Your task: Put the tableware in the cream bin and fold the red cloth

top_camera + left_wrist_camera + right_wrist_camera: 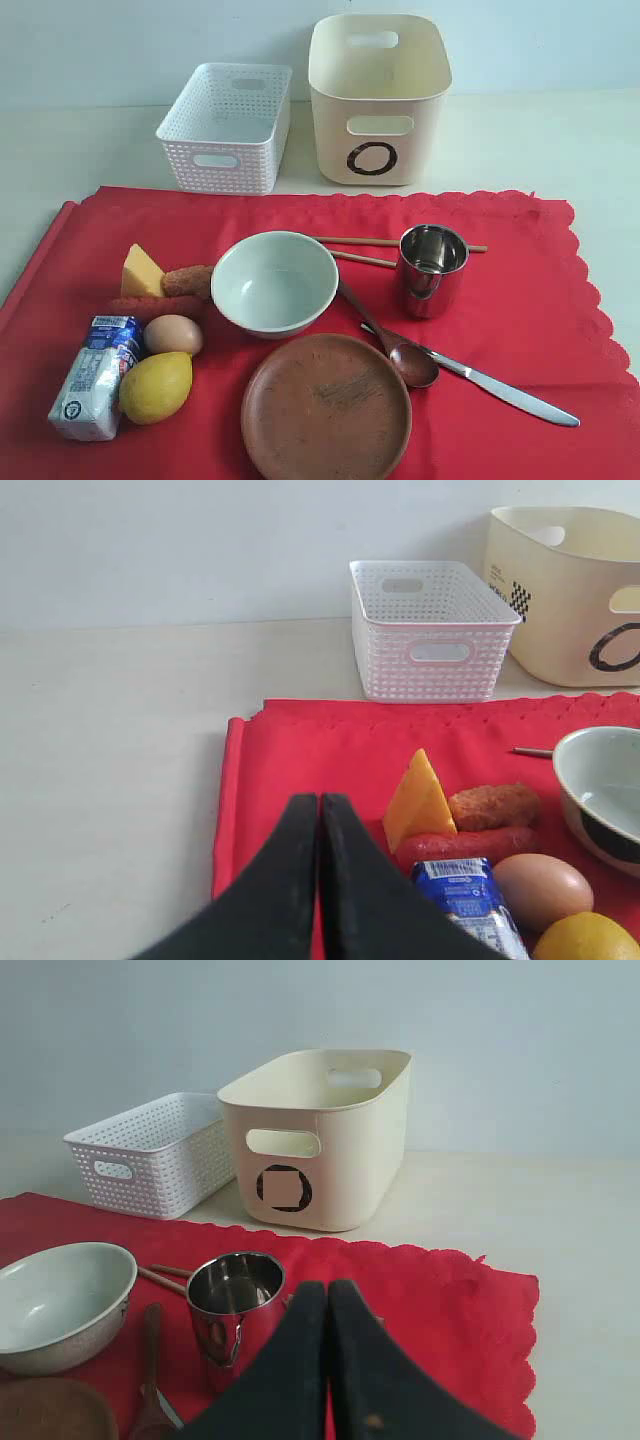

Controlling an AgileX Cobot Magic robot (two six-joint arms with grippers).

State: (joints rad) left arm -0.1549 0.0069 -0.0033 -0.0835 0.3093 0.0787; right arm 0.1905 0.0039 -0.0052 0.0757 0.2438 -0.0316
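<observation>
Red cloth (520,300) spreads along the table's near edge under the bowl (273,285); cream bin (378,100) stands at the far edge. My left pincer (318,805) and right pincer (328,1290) are pressed closed, empty.

The left gripper (318,800) is made of two smooth black fingers (280,880). Each finger is wide at its base and gets thinner toward a rounded tip, a bit like half of a bird's beak. They look dull, not shiny, with soft grey light along their edges. The right gripper (327,1286) has two plain black fingers (290,1370) of the same pointed shape. One has a tiny round mark (375,1421) near its base, too small to make out.
</observation>
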